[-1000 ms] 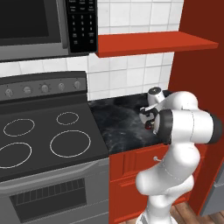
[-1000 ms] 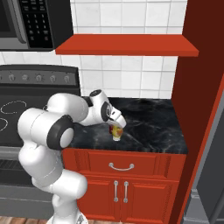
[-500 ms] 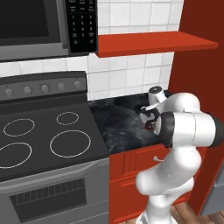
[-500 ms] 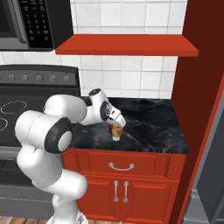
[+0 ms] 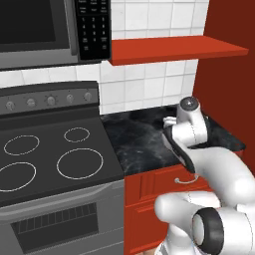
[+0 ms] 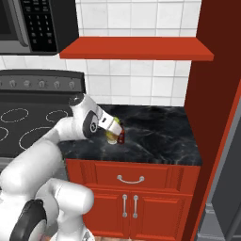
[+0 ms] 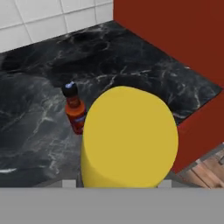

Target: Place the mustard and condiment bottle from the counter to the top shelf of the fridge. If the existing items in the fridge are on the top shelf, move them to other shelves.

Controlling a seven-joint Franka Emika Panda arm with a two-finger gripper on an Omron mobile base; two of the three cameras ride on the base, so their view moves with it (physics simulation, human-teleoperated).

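Observation:
The mustard [image 7: 129, 138] is lifted off the black marble counter [image 7: 131, 52], and its wide yellow body spans the gap between my fingertips. My gripper [image 7: 116, 183] is shut on it, one fingertip [image 7: 68, 183] against each side. In the right base view the gripper [image 6: 112, 131] reaches down over the mustard [image 6: 111, 137] near the middle of the counter [image 6: 160, 134]. Just beside the mustard, and apart from it, stands the condiment bottle [image 7: 75, 111], small and dark red with a black cap [image 6: 121, 137]. In the left base view my white wrist [image 5: 188, 127] hides both bottles.
A tall red cabinet wall [image 6: 214, 94] bounds the counter on the right, with the grey fridge side [image 6: 228, 188] beyond it. A red shelf [image 6: 136, 48] hangs above the counter. The dark stovetop [image 5: 50, 159] lies to the left, under a microwave [image 5: 50, 30].
The jaws have closed in on the mustard. The arm has moved into a clearly different pose and the condiment bottle stays where it was.

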